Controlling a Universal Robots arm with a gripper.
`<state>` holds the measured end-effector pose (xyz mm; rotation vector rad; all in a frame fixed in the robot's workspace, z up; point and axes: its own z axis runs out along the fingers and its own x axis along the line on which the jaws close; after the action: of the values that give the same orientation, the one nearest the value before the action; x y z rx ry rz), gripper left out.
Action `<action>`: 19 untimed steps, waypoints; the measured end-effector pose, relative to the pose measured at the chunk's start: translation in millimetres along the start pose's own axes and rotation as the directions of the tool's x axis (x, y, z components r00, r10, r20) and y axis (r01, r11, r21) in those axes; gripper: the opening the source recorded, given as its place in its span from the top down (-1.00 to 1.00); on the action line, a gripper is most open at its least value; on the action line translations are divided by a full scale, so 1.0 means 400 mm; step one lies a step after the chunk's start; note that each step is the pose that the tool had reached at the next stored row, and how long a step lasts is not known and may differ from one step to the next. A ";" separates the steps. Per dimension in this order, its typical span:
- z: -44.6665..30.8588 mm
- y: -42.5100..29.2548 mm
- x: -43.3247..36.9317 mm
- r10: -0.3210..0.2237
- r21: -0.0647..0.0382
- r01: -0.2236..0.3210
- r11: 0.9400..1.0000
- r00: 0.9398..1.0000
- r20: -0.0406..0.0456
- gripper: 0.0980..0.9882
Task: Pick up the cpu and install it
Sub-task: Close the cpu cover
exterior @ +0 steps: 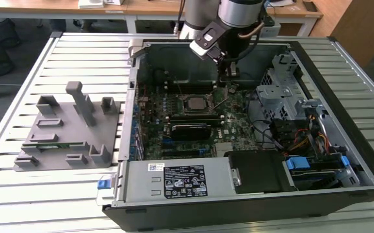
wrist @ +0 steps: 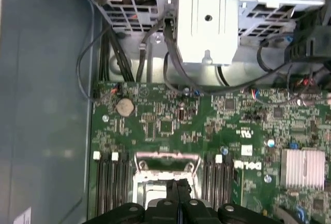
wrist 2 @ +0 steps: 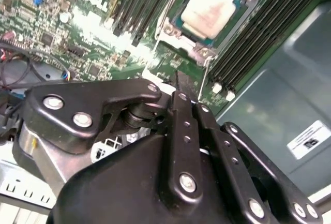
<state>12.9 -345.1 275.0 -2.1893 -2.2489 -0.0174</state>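
Hand (wrist: 178, 183) pinched narrow, holding nothing, poised just beside socket (wrist 2: 202, 52). Cpu (wrist 2: 214, 8) seated in socket. Memory slots (wrist 2: 139, 1) flank socket; grey drive cage (wrist: 207, 17) beyond. White printed label (wrist 2: 310, 140) on case wall near socket.

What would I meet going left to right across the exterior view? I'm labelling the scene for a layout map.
In order: grey fixture → cpu → gripper → drive cage.
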 end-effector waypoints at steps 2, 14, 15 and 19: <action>0.001 0.012 0.000 0.000 0.001 0.000 1.000 1.000 0.000 0.98; 0.015 0.039 -0.001 0.000 0.000 0.000 1.000 1.000 0.000 0.98; 0.016 0.044 -0.001 0.000 0.001 0.000 1.000 1.000 0.000 0.98; 0.022 0.065 0.000 0.000 0.001 0.000 1.000 1.000 0.000 0.98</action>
<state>38.9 -344.4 266.2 -2.1889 -2.2484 -0.0164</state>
